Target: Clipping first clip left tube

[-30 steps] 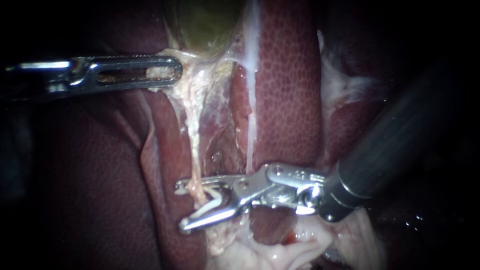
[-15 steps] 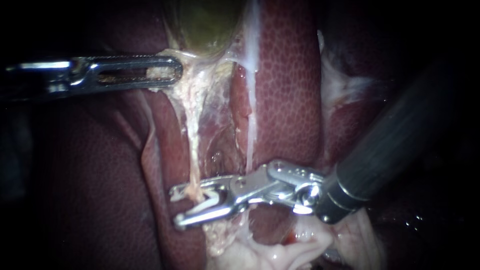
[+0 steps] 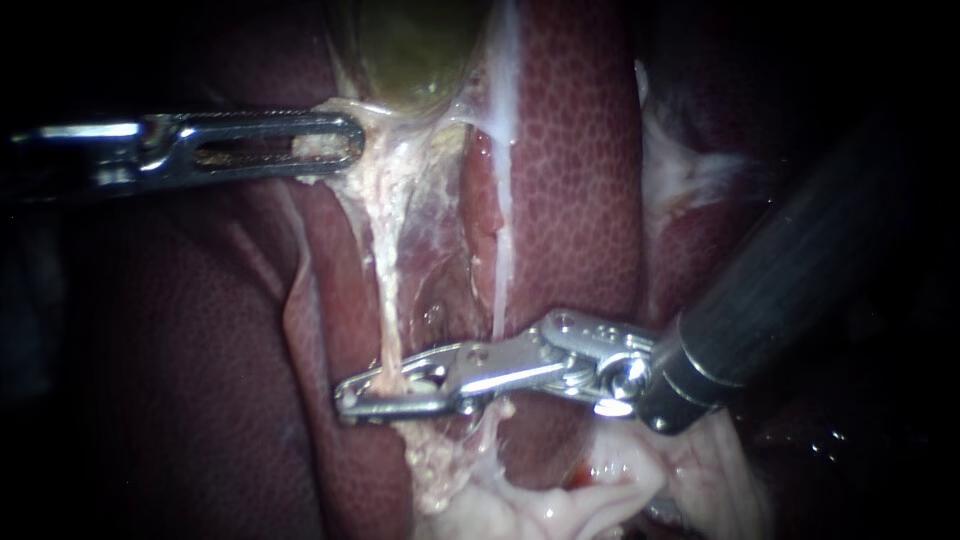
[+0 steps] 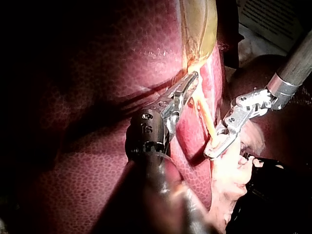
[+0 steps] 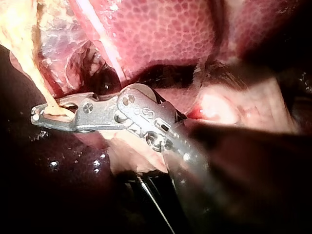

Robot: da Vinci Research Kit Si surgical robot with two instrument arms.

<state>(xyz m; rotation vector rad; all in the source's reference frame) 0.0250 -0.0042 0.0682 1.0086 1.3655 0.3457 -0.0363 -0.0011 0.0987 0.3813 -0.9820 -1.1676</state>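
Pale, stringy left tube (image 3: pixel 386 310) runs down the frame's centre. At lower centre the right instrument (image 3: pixel 350 397) clenches its jaws across it, pressing the clip, I judge. Upper left, the left instrument (image 3: pixel 345 140) grasps the gallbladder (image 3: pixel 410 50) at its neck. Next: release carefully, then withdraw.

Seen from the endoscope, the right instrument (image 3: pixel 348 398), its jaws clamped across the left tube (image 3: pixel 386 300), bars the field from 3 to 6 o'clock. The left instrument (image 3: pixel 352 140), gripping the gallbladder (image 3: pixel 410 45) at its lower end, blocks 10 o'clock. Bare liver (image 3: pixel 180 380) lies open at 8 o'clock. A narrow window separates the left tube from the right tube (image 3: pixel 497 290).
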